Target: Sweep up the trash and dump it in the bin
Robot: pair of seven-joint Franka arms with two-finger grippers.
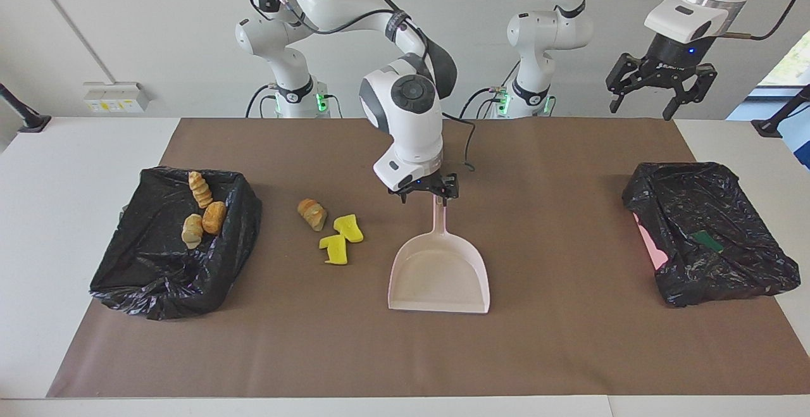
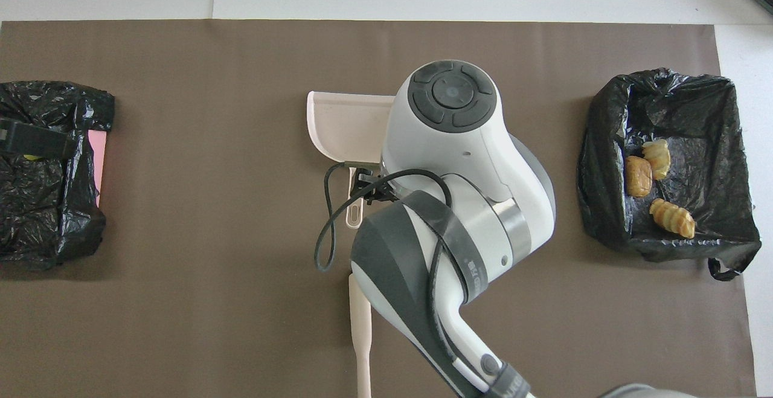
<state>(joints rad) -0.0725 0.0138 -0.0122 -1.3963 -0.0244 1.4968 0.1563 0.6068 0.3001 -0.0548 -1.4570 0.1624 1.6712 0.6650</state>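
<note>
Right gripper [image 1: 423, 193] hangs with its fingers spread wide and empty, high above the handle of the pink dustpan [image 1: 440, 271], which lies flat on the brown mat [image 1: 557, 341]. Left gripper [image 1: 661, 91] waits up high, fingers wide, over the table's edge near the black bag [image 1: 728, 202] at its end. I count three brown lumps [image 1: 201, 211] in the bin [image 1: 158, 278]. One brown lump [image 1: 312, 213] and two yellow chunks [image 1: 340, 238] lie on the mat between bin and dustpan. I think half is done.

Bright, even daylight, both views sharp.
A window [image 1: 788, 62] at the left arm's end adds light; shadows on the brown mat [image 1: 569, 341] are soft and short, and the black bin liners [image 1: 715, 202] show small specks of glare.
</note>
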